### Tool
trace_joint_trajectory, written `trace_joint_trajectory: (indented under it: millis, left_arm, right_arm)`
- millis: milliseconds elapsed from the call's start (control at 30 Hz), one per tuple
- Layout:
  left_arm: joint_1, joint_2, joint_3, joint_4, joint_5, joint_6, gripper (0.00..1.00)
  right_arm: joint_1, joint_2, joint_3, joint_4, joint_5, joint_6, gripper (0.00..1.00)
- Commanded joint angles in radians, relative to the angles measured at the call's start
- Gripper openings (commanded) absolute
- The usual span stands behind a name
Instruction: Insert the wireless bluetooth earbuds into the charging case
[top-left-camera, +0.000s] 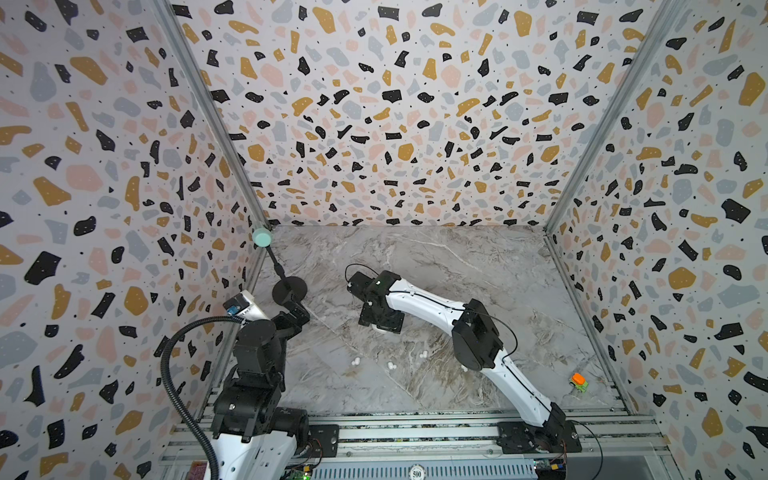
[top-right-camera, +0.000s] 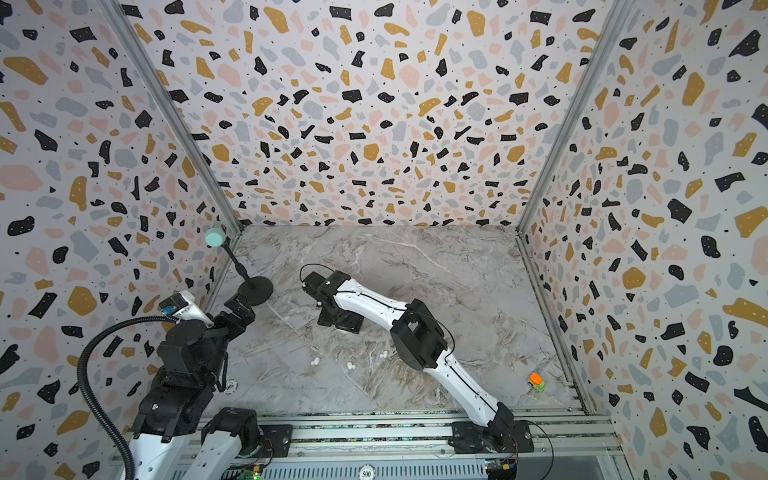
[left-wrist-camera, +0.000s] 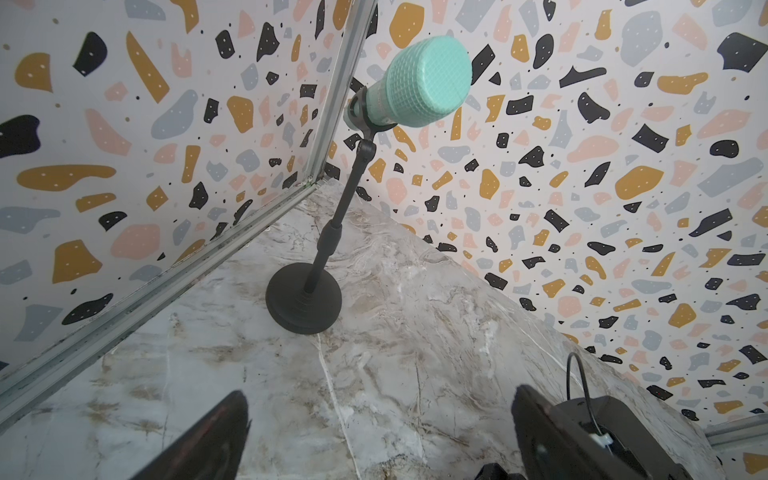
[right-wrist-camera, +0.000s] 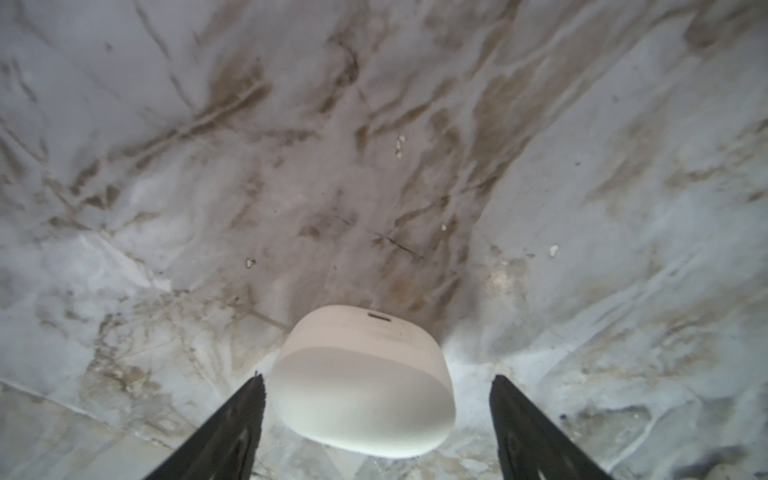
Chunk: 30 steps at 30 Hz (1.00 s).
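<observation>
Earbuds — tiny white buds, scattered loose on the marble table, apart from the case and nearer the front rail.
Charging case — white pebble on the table, between the right jaws, which stand wide and not clamped.
Left jaws: wide, empty, facing a microphone stand.

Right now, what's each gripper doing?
Left gripper: open, empty.
Right gripper: open around the white case, not yet gripping it.
</observation>
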Motion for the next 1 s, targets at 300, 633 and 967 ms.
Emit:
trace_joint_trajectory:
  millis: [300,633,967]
  left_arm:
    - [-0.002,0.0,-0.012,0.041,0.014,0.003,1.0]
    - [-0.002,0.004,-0.011,0.043,0.018,0.003,1.0]
    - [-0.002,0.008,-0.012,0.044,0.023,0.004,1.0]
  right_arm:
    - [-0.009,-0.007,0.037,-0.028,0.017,0.036,0.84]
    - [-0.012,-0.005,0.032,-0.02,0.01,0.062,0.83]
    - [-0.011,-0.002,0.03,-0.019,0.01,0.062,0.79]
